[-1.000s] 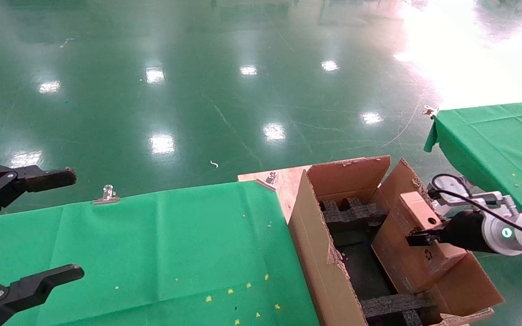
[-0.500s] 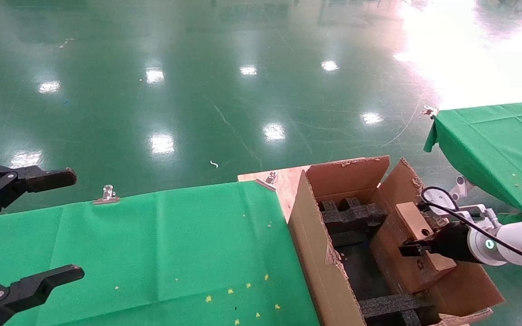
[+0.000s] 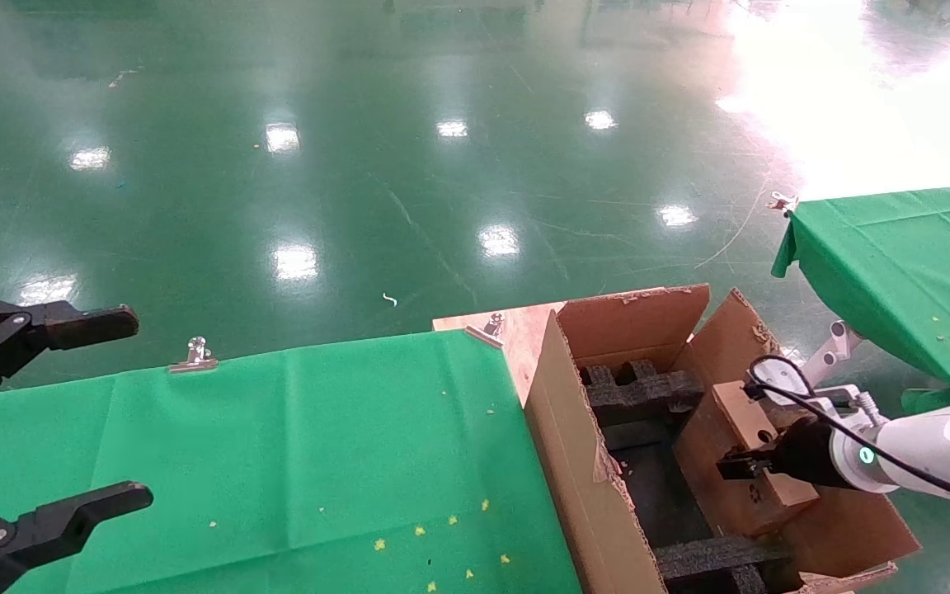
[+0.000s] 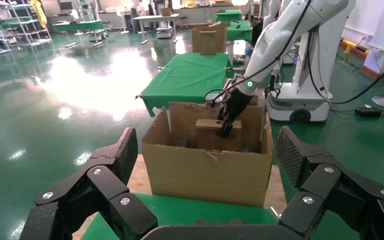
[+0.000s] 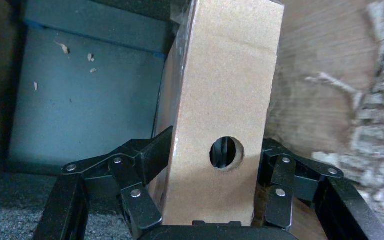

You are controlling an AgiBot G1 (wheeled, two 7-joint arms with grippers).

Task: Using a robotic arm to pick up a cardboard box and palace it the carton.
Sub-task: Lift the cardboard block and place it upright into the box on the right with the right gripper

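The small brown cardboard box (image 3: 710, 462) stands on its edge inside the large open carton (image 3: 590, 462), against its right wall. My right gripper (image 3: 743, 454) is shut on the box, one finger on each broad face. The right wrist view shows the box (image 5: 225, 100) with its round hole, clamped between the black fingers (image 5: 150, 155). From the left wrist view, the carton (image 4: 207, 170), the box (image 4: 210, 137) and the white right arm's gripper (image 4: 226, 131) are seen farther off. My left gripper (image 3: 130, 406) hangs open over the green table's left end, holding nothing.
Black foam inserts (image 3: 640, 392) line the carton's floor. The carton rests on a wooden board (image 3: 516, 330) beside the green-clothed table (image 3: 277, 445), which has a metal clip (image 3: 193, 356) at its far edge. A second green table (image 3: 895, 256) stands at right.
My right gripper has carried the cardboard box downward and slightly left, deeper into the carton. The left arm has not moved.
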